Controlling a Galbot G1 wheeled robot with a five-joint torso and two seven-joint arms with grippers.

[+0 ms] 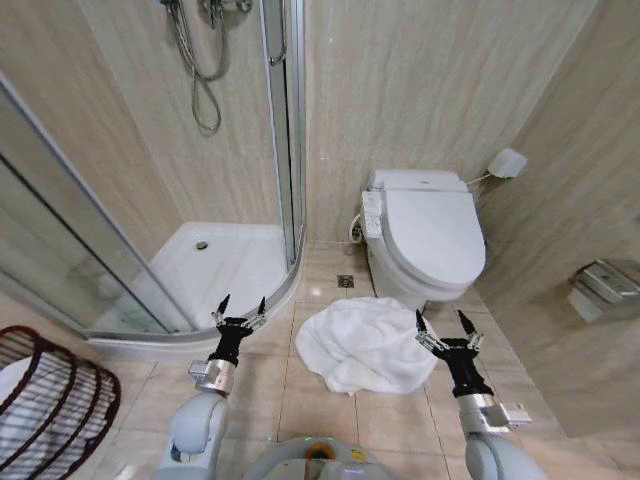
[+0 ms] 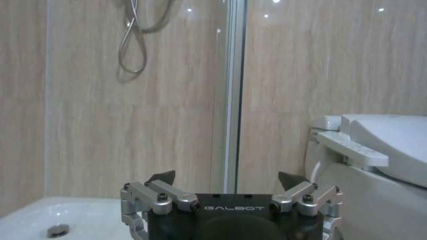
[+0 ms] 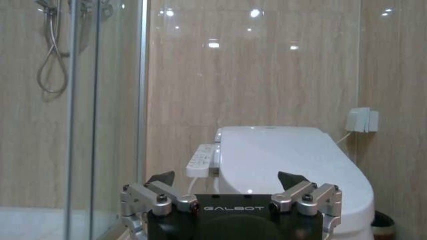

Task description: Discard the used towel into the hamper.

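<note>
Hamper [image 1: 50, 405] cut off at the frame's left edge, contents hard to make out, white towel [image 1: 365, 345] crumpled on the floor between left gripper [image 1: 239, 311] and right gripper [image 1: 446, 327], both fingers spread wide, holding nothing, toilet [image 1: 425, 240] beyond.

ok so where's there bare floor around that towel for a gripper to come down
Bare tile lies between the towel and the shower tray, under the open left gripper, and in front of the towel toward the robot. It is crowded on the far side, where the towel nearly meets the toilet. The open right gripper hovers at the towel's right edge. The hamper stands far left.
</note>
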